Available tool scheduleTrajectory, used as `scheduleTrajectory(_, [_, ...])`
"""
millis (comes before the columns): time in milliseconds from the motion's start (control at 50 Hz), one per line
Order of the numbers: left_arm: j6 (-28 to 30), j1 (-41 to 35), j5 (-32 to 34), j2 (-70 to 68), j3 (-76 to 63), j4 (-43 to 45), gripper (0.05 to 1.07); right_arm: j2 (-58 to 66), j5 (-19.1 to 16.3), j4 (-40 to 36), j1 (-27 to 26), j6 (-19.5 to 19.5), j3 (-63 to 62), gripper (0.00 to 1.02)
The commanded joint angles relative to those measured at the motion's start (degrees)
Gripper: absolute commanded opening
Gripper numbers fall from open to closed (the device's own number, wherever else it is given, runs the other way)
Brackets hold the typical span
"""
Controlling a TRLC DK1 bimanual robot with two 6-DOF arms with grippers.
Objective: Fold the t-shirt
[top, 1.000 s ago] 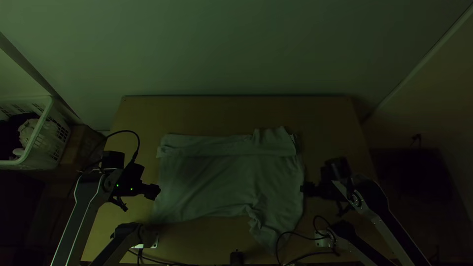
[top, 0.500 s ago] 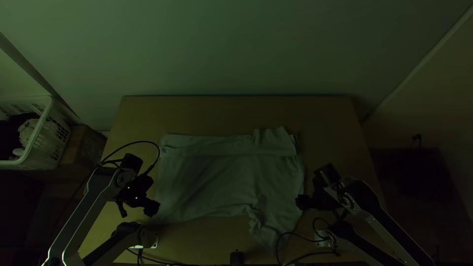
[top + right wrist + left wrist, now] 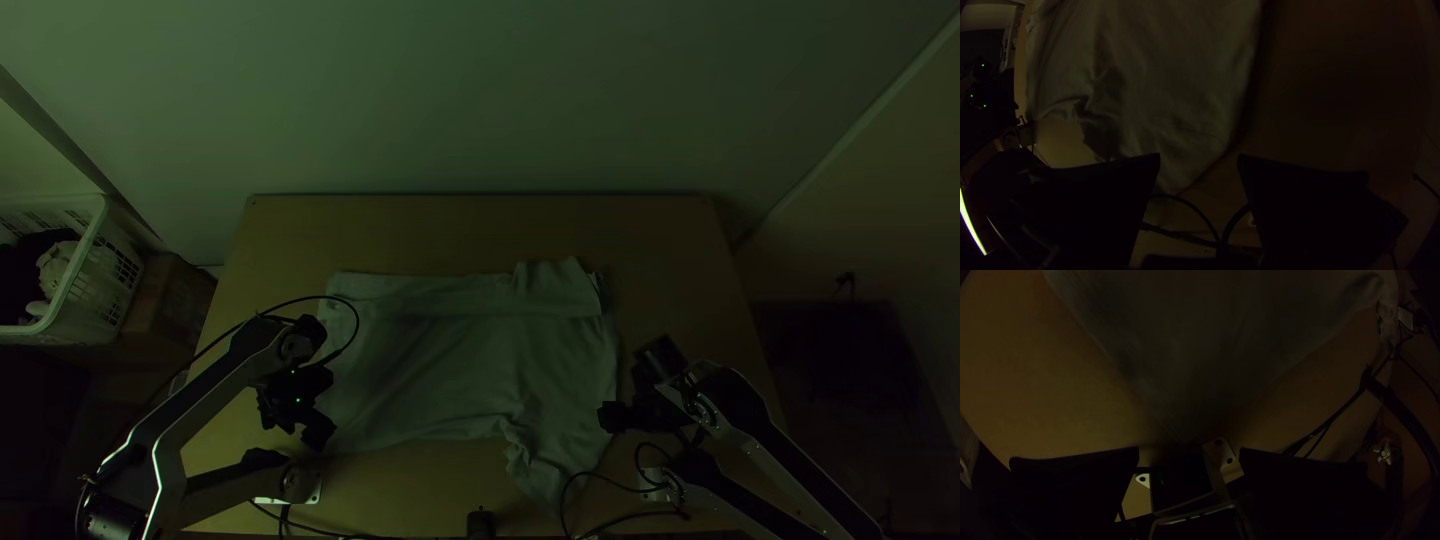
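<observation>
Though creased, mostly flat t-shirt [image 3: 450, 365]

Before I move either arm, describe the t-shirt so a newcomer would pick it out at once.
On the wooden table, look between left gripper and right gripper. The t-shirt is the broad pale cloth, mostly spread, with a folded band along its far side and a flap toward the near edge. Unlike the heaped cloth in the white basket off to the left, it lies flat.

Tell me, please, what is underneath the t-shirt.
The wooden table shows around the t-shirt, which appears to rest on it. The part beneath the cloth, and anything that might lie there, is covered and cannot be seen.
</observation>
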Motion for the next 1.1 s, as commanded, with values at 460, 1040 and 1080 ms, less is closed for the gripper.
scheduleTrajectory(460, [0.3,-3.0,-3.2,14.3,-5.1,9.1,1.01,0.7,-1.4,-0.8,0.4,-0.4,-1.4,0.71])
scheduleTrajectory(1040, [1.9,-7.7,-1.9,11.8,-4.9,10.1,0.08,10.7,-4.6,0.8,-1.4,-4.9,-6.9,0.77])
scheduleTrajectory(1080, [1.9,-7.6,-1.7,11.8,-4.7,10.1,0.08,11.1,-4.7,0.8,-1.1,-5.2,-6.8,0.77])
